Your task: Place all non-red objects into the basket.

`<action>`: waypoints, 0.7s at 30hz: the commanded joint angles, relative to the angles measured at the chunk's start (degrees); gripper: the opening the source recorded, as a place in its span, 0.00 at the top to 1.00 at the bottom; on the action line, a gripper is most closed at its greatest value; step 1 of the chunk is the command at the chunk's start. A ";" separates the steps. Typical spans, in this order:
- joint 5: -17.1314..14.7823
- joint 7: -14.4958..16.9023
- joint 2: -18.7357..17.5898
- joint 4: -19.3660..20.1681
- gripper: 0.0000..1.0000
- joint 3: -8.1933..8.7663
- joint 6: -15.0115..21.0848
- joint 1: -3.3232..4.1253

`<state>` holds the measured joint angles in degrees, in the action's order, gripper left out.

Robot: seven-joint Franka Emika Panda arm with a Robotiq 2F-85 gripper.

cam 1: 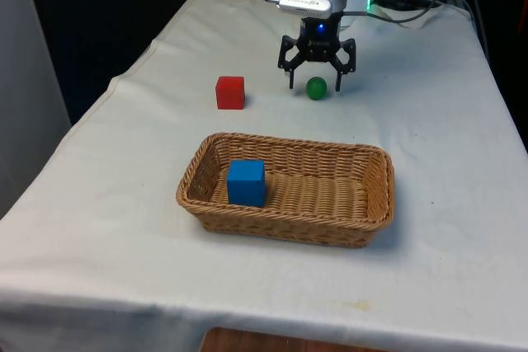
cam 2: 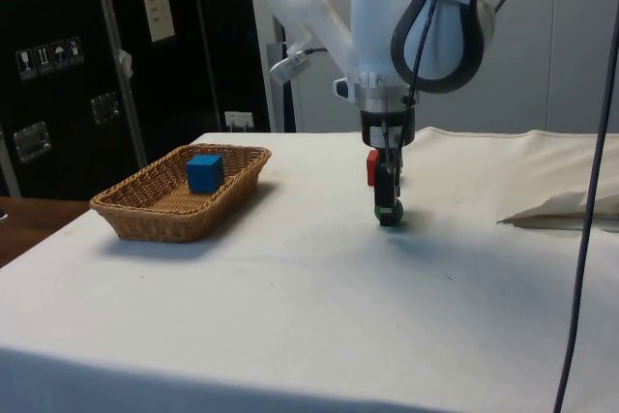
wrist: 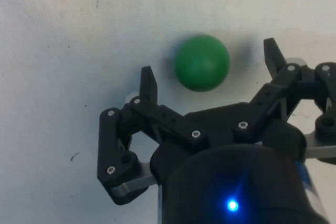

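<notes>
**Green ball sits between my open claw tips**

My claw point(cam 1: 316, 82) is spread wide, low over the worktop point(cam 1: 437, 121), with the green ball point(cam 1: 317, 88) straddled, untouched. It's smooth, round, likely to roll. From it, the woven wicker basket point(cam 1: 371, 204) lies toward 6 o'clock, holding the blue block point(cam 1: 246, 182); the red block point(cam 1: 230, 92) sits at 9 o'clock.

1. The woven wicker basket point(cam 1: 363, 204) sits on the counter point(cam 1: 99, 228), the blue cube point(cam 1: 246, 182) inside it.
2. Behind it lie the red cube point(cam 1: 230, 92) and, to the front view's right, the green ball point(cam 1: 316, 88).
</notes>
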<state>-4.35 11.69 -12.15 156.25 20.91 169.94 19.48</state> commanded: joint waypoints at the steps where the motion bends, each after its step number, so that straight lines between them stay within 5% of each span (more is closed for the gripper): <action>1: 0.00 0.06 0.06 0.06 0.00 -0.06 0.00 0.00; 21: -0.17 0.06 -0.46 -0.11 0.00 -0.23 0.17 -0.06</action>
<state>-4.35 11.69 -12.32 156.25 20.91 169.94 19.48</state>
